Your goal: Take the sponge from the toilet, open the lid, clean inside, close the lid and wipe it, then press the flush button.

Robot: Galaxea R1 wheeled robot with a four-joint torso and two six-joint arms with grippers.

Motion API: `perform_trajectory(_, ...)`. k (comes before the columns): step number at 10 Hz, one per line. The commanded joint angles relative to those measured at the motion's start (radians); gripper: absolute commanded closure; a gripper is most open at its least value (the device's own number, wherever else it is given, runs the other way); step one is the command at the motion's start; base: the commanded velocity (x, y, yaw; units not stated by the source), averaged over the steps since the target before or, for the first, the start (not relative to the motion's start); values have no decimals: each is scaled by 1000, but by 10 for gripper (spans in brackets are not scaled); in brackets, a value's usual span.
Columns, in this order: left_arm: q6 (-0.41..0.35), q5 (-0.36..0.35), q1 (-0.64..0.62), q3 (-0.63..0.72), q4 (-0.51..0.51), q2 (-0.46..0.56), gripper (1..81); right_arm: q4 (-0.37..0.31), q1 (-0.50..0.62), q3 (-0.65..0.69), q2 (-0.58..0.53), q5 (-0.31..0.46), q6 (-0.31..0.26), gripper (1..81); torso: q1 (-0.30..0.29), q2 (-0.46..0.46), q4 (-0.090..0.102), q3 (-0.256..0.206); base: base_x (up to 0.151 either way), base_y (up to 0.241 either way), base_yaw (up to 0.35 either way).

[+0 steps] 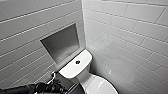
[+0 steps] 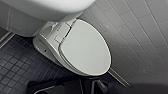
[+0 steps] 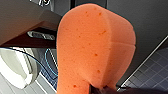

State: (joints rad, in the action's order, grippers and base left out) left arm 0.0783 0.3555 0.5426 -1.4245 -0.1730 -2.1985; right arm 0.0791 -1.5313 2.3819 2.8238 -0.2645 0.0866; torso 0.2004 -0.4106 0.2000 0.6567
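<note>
The orange-red sponge (image 3: pixel 97 47) looms large in the right wrist view, pinched at one end by my right gripper (image 3: pixel 100 89), which is shut on it. The white toilet (image 1: pixel 83 77) stands in the corner, with the dark round flush button (image 1: pixel 77 62) in the middle of its tank top. The oval lid (image 2: pixel 85 47) lies closed over the bowl, and its near part is the lid (image 1: pixel 100 86) low in the head view. My left arm (image 1: pixel 37 88) comes in low beside the tank. The left gripper (image 2: pixel 87 86) hovers beside the tank, shut and holding nothing.
A flat grey panel sits in the tiled wall behind the tank. A second tiled wall (image 1: pixel 130 50) runs close along the toilet's far side. Dark small-tiled floor (image 2: pixel 15 72) lies beside the bowl.
</note>
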Motion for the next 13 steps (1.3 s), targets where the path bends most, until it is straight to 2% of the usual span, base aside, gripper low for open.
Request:
perform_trajectory(1, -57, -4, 91, 32, 56, 22, 811, 16, -10, 34, 18, 70, 1, 811, 0, 0, 0, 0, 0, 0, 0)
perform_trajectory(3, -57, -63, 228, -48, 113, -33, 811, 16, -10, 80, 44, 71, 1, 811, 0, 0, 0, 0, 0, 0, 0)
perform_trajectory(5, -58, -72, 343, -145, 165, -106, 811, 16, -10, 95, 59, 71, 1, 811, 0, 0, 0, 0, 0, 0, 0)
perform_trajectory(8, -58, -136, 500, -327, 262, -225, 811, 22, -8, 104, 78, 68, -2, 811, 0, 0, 0, 0, 0, 0, 0)
perform_trajectory(13, -68, -158, 661, -681, 282, -449, 811, 22, 9, 196, 134, 77, -2, 811, 0, -1, 0, -1, 0, 0, 0)
